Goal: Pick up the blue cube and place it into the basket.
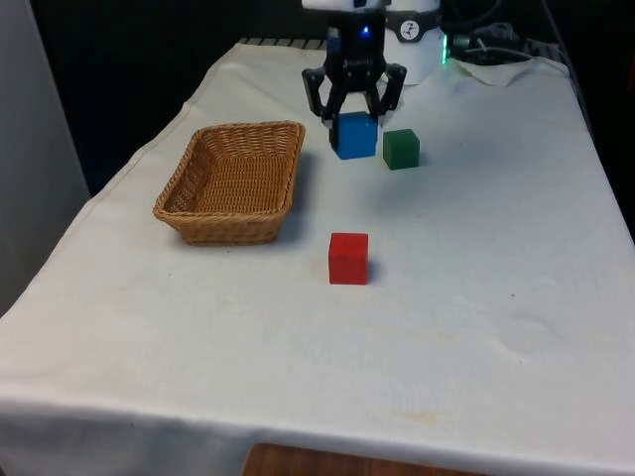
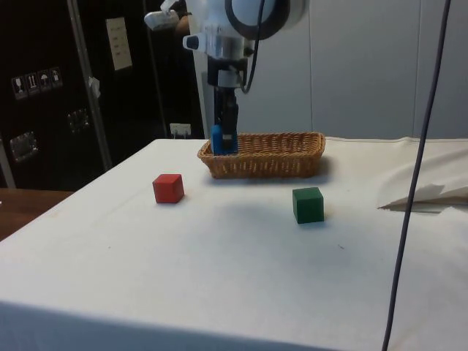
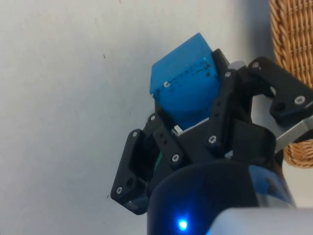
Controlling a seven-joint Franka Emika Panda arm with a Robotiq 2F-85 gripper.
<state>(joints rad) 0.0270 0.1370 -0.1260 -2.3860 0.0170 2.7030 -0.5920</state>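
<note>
Blue cube (image 1: 355, 136) — clamped in gripper (image 1: 354, 111), above the cloth (image 1: 476, 297)

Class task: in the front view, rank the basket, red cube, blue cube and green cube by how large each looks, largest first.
1. basket, clearly largest.
2. blue cube, held in the gripper, and red cube: they look alike, and the red one sits nearer the camera, so no ranking.
3. green cube, smallest looking, though it sits farther back.
</note>
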